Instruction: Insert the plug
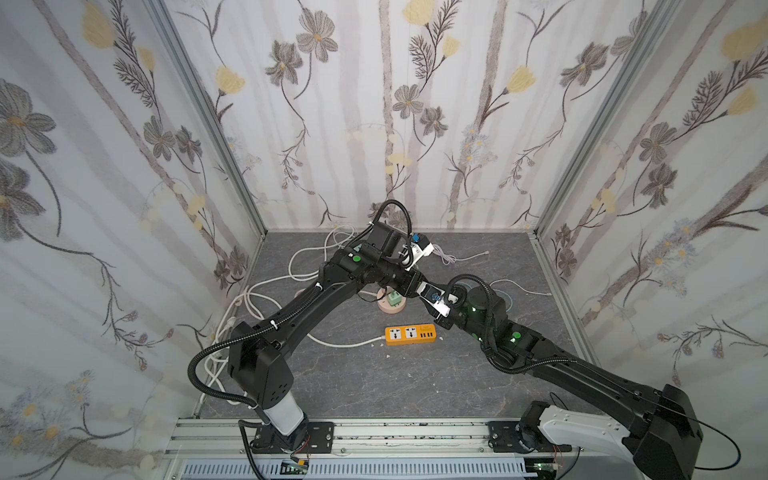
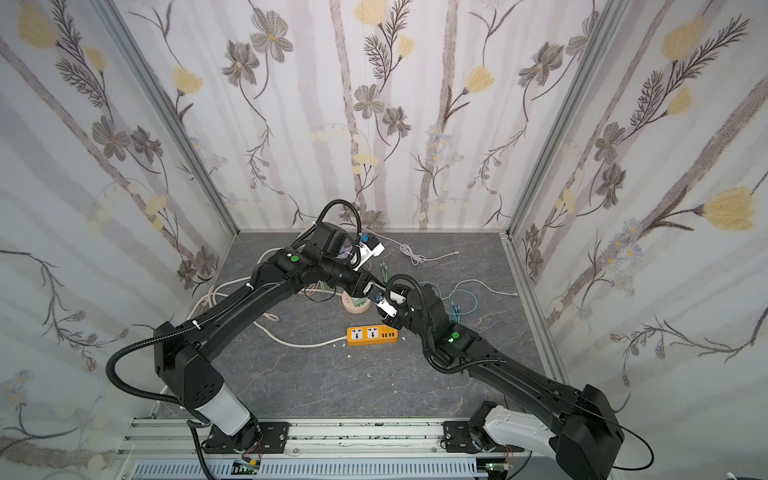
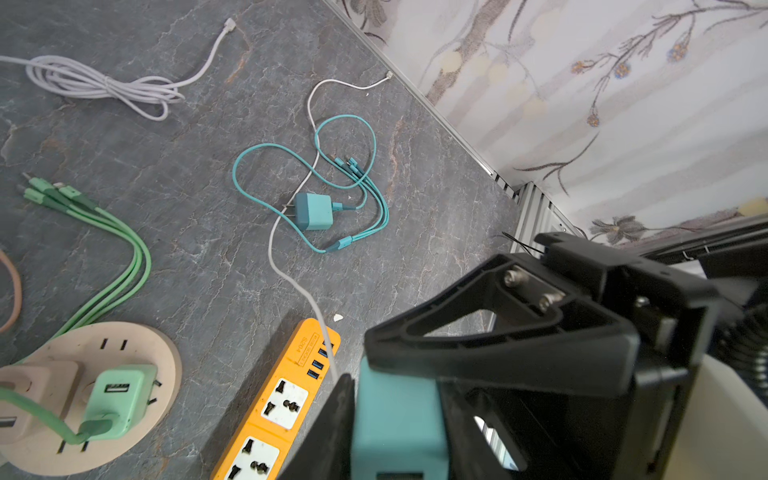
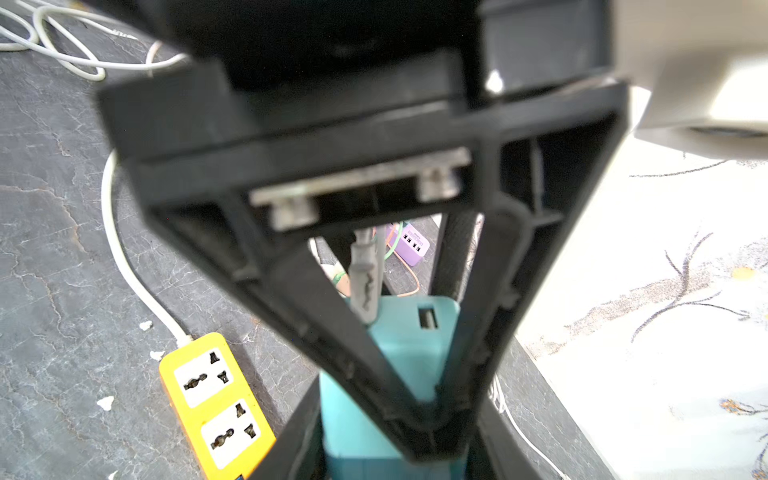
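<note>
**Two tools meeting on one plug above the tabletop [image 3: 199, 257].** In the left wrist view we see the left tool [image 3: 397, 440] closed on the teal plug [image 3: 399, 411]. Its fingers [image 3: 332, 424] lie against opposite sides of the block, with no gap showing.

In the right wrist view the right tool [image 4: 395, 455] grips the same teal plug [image 4: 411, 349], its jaws standing only as far apart as the block is wide. A black triangular finger frame crosses in front of the plug there. A grey connector [image 4: 365, 286] is seated in the plug's end face, beside a USB slot.

The plug is held between the two tools, off the tabletop. Its prongs are hidden from us.

The orange power strip [image 3: 274, 409] lies flat on the tabletop just beside and below the tools, sockets facing up. In both top views we find the strip [image 1: 410, 334] [image 2: 372, 336] near where the two arms meet, while the wrists hide the plug.

Farther from the left tool stands a round beige socket base [image 3: 166, 365] carrying a green charger [image 3: 118, 397]. Well apart from the tool, a second teal charger [image 3: 313, 210] lies among its own cable.
</note>
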`<state>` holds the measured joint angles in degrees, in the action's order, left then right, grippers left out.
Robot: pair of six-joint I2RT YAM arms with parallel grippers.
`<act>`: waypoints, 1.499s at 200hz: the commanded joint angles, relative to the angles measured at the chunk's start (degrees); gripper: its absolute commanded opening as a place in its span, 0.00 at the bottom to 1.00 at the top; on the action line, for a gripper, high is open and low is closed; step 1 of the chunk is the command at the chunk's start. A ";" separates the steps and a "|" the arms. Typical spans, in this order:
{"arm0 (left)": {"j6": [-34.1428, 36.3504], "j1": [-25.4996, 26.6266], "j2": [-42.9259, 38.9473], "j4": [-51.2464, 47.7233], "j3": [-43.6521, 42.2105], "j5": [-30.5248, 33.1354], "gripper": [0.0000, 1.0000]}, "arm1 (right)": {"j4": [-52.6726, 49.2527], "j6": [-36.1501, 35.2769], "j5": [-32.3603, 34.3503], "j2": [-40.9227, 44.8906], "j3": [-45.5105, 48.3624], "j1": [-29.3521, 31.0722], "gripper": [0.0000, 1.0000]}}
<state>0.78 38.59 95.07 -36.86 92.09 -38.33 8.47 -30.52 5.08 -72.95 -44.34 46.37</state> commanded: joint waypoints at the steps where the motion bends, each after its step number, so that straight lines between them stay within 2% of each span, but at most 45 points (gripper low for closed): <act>1: 1.91 0.00 -0.65 -0.90 0.01 -2.92 0.26 | 3.00 -0.15 0.89 -0.18 0.08 0.08 0.28; 31: 4.82 0.02 -0.75 -4.75 0.84 -2.60 0.24 | 3.49 0.04 1.11 -0.53 -0.19 0.20 0.28; 35: 5.00 0.00 -0.68 -5.07 0.96 -2.63 0.20 | 3.64 0.17 1.19 -0.65 -0.20 0.18 0.28; 46: 5.26 0.00 -0.72 -5.31 1.24 -2.61 0.02 | 3.76 1.15 1.86 -0.96 -0.46 0.18 0.30; 54: 5.67 0.00 -1.02 -5.03 1.26 -1.67 0.00 | 3.60 2.70 2.80 -1.18 -0.62 0.08 0.39; 60: 6.11 0.11 -1.48 -4.49 0.95 0.13 0.00 | 3.01 3.84 3.49 -1.23 -0.74 -0.03 0.51; 66: 6.69 0.23 -2.15 -3.84 0.45 2.52 0.00 | 1.82 5.14 4.35 -1.23 -0.91 0.02 0.58; 87: 8.34 0.09 -5.30 0.47 -1.30 9.40 0.00 | -3.26 12.18 5.58 0.20 0.20 -1.20 0.69; 102: 8.50 -0.18 -6.29 1.59 0.81 10.11 0.00 | -6.54 20.51 1.85 2.10 2.14 -7.37 0.77; 107: 8.32 -0.17 -6.23 1.41 2.09 10.04 0.00 | -7.69 23.30 -0.43 2.67 2.60 -9.55 0.96; 112: 8.01 -0.14 -6.13 1.21 3.55 9.77 0.00 | -8.60 26.11 -2.15 3.08 3.06 -11.72 0.99; 128: 7.54 -0.17 -5.62 0.83 6.64 8.26 0.00 | -11.49 33.65 -5.78 2.53 3.73 -18.38 0.99; 145: 6.84 -0.10 -5.49 1.18 7.71 7.72 0.00 | -18.77 38.69 -11.76 -2.29 0.90 -23.68 0.96; 166: 6.41 -0.06 -5.35 1.14 8.01 9.01 0.00 | -27.32 42.25 -13.52 -10.37 -3.85 -24.16 0.91; 191: 6.49 -0.09 -5.74 0.91 7.25 10.62 0.00 | -27.27 48.42 -10.38 -17.81 -4.02 -24.27 0.78; 225: 6.76 -0.07 -5.86 0.70 6.10 10.96 0.00 | -27.17 50.45 -9.51 -27.16 -6.30 -24.05 0.68; 289: 5.50 -0.16 -8.54 3.31 1.64 10.82 0.00 | -29.09 49.21 -4.52 -35.48 -13.26 -21.66 0.60; 300: 5.37 -0.14 -8.90 3.56 1.19 10.83 0.00 | -29.67 49.09 -4.00 -36.79 -14.48 -21.08 0.56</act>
<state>6.79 38.57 87.29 -36.42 94.21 -27.20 -20.51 18.55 -1.78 -107.61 -56.49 24.43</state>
